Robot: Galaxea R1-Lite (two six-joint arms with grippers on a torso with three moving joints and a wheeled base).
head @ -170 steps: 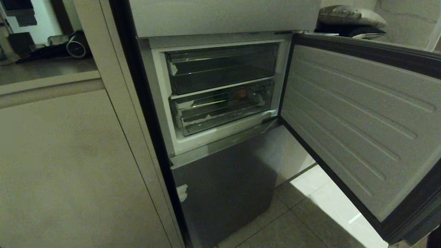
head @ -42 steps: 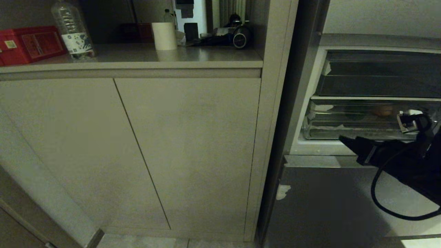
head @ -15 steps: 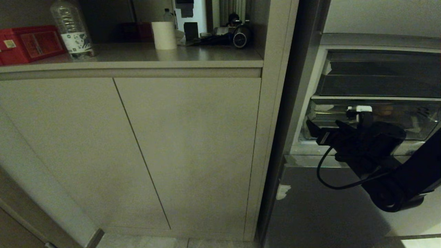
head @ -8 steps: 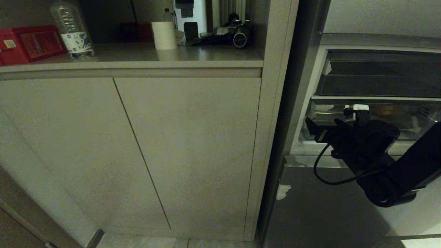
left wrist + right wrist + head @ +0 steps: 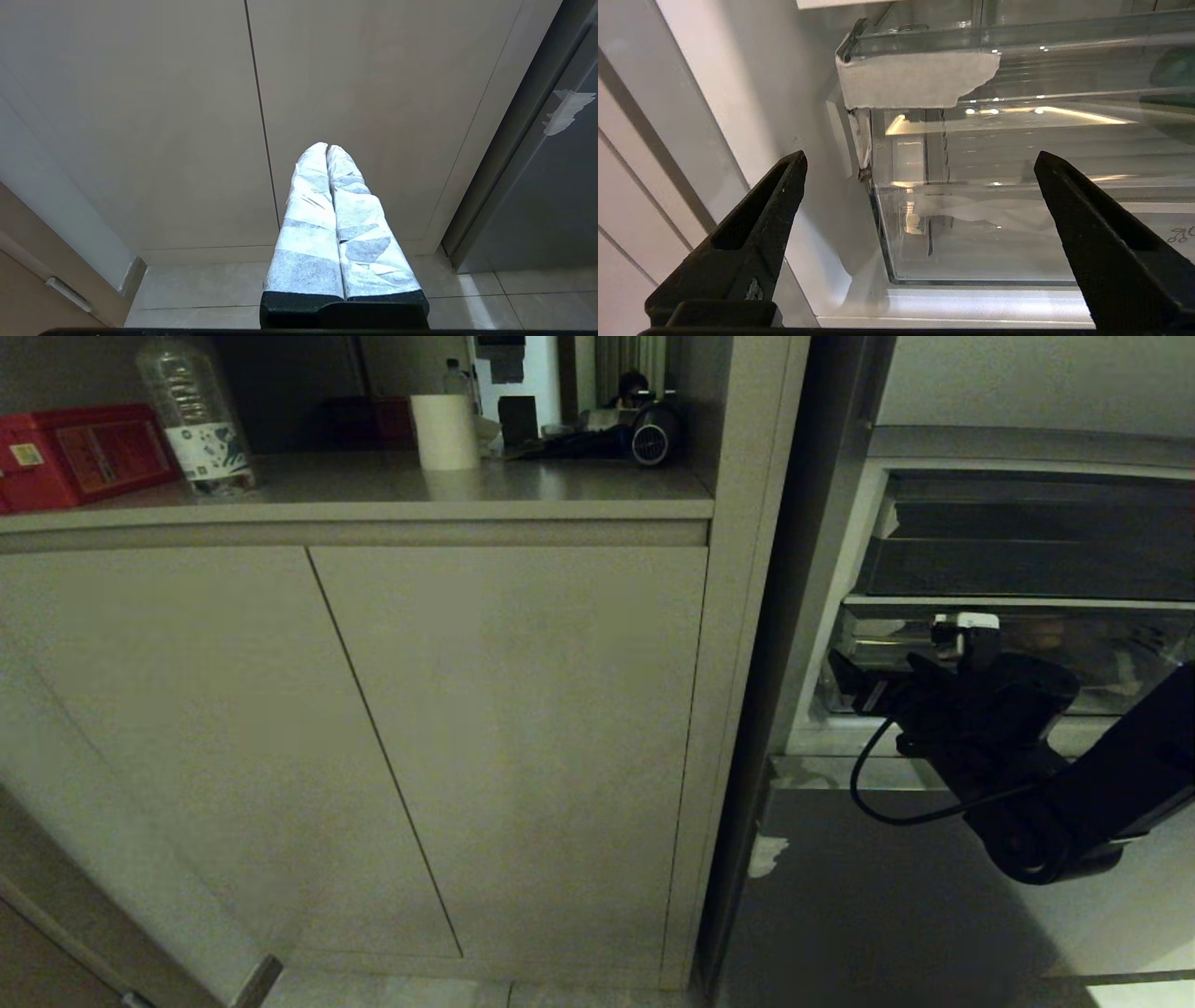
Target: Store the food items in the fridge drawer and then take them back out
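While the right gripper (image 5: 920,168) hangs with jaws spread wide and empty, the clear fridge drawer (image 5: 1017,196) sits just ahead of its fingertips, taped corner nearest. Rigid, slick plastic, probably light: best gripped by the front lip. The orange fruit (image 5: 1041,635) lies inside, beyond the hand. The left gripper (image 5: 327,149) is parked, pressed together.

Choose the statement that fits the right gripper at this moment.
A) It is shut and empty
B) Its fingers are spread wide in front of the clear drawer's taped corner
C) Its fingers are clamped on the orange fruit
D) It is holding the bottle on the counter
B: the right gripper has both fingers spread apart, empty, facing the taped front corner of the clear fridge drawer.
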